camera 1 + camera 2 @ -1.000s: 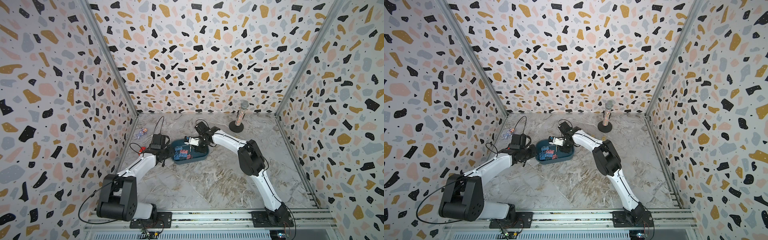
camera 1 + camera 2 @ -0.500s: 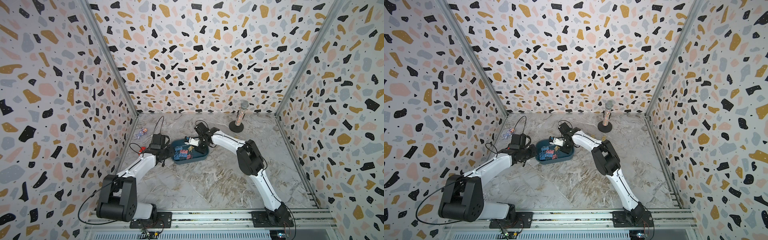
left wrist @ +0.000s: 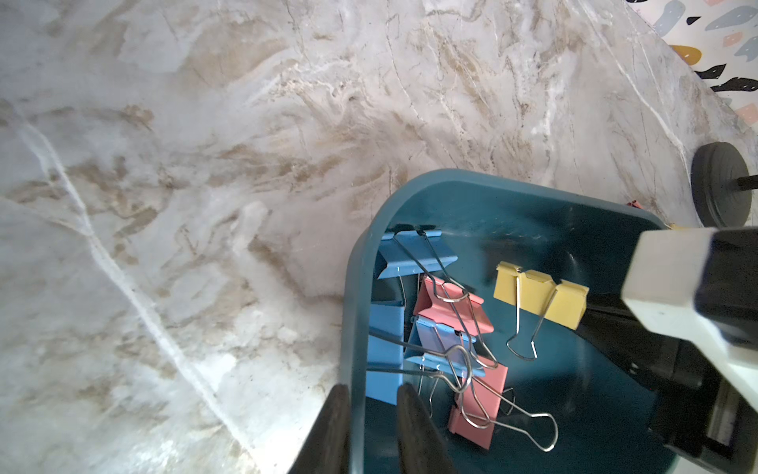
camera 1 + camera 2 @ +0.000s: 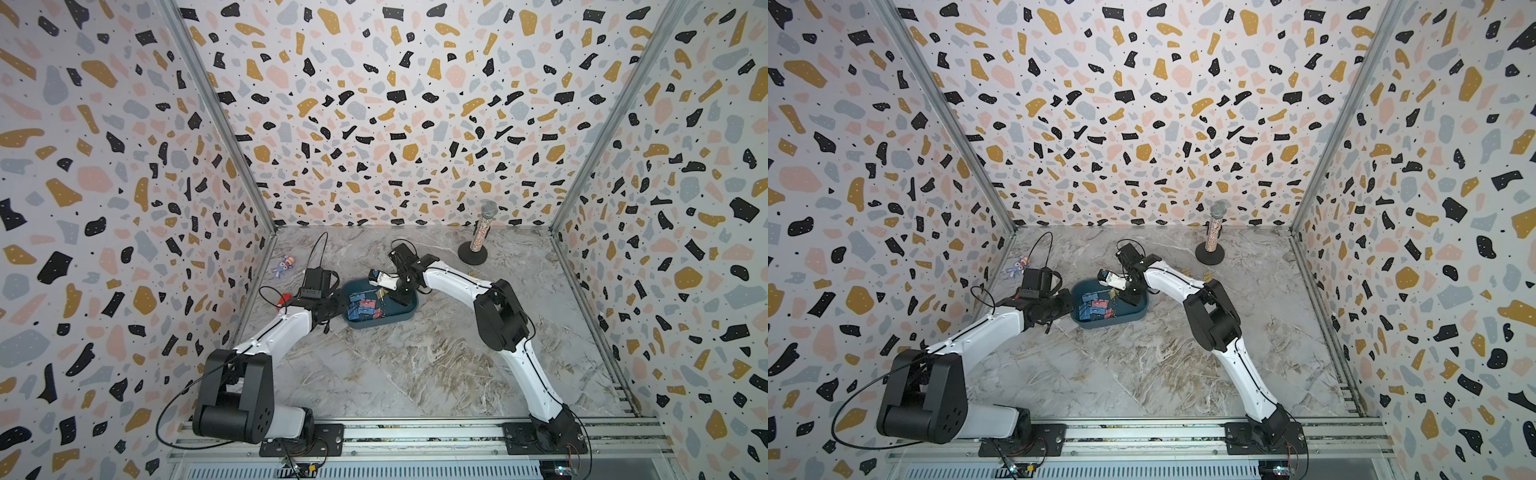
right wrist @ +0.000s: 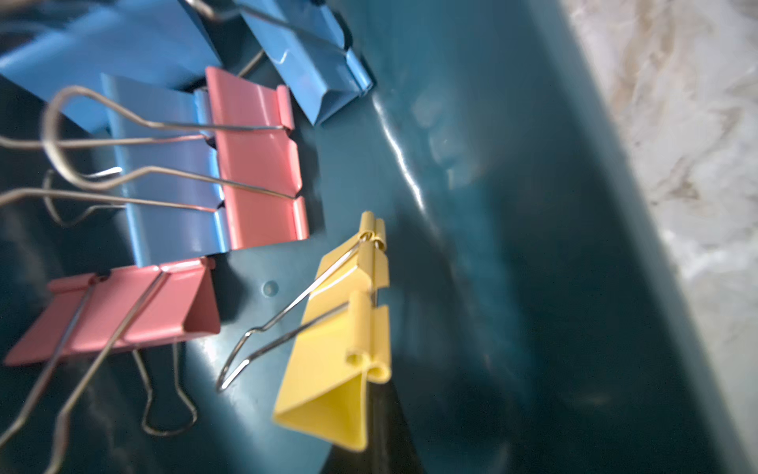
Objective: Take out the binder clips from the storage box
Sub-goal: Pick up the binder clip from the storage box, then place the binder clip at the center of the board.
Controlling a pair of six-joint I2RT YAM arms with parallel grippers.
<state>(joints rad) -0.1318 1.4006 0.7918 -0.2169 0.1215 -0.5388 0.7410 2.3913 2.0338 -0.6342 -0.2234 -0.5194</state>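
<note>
Six binder clips showed inside the teal storage box in the wrist views: three blue, two pink and one yellow. The blue and pink ones were heaped together with their wire handles crossing.

The left claw was partly open, straddling the box's rim. One dark finger sat outside the wall and the other inside, with the heap just beyond the inner one.

The right claw hung inside the box from the opposite end, fully closed at the lip end of the yellow binder clip. That clip stood tilted, apart from the heap, with one handle swung out. The pinch itself was hidden behind it.

In both top views the box sat on the marble surface between the two claws. A glittery microphone on a round black stand stood well beyond the right claw. A purple toy figure and a red block lay behind the left claw, outside the box.
</note>
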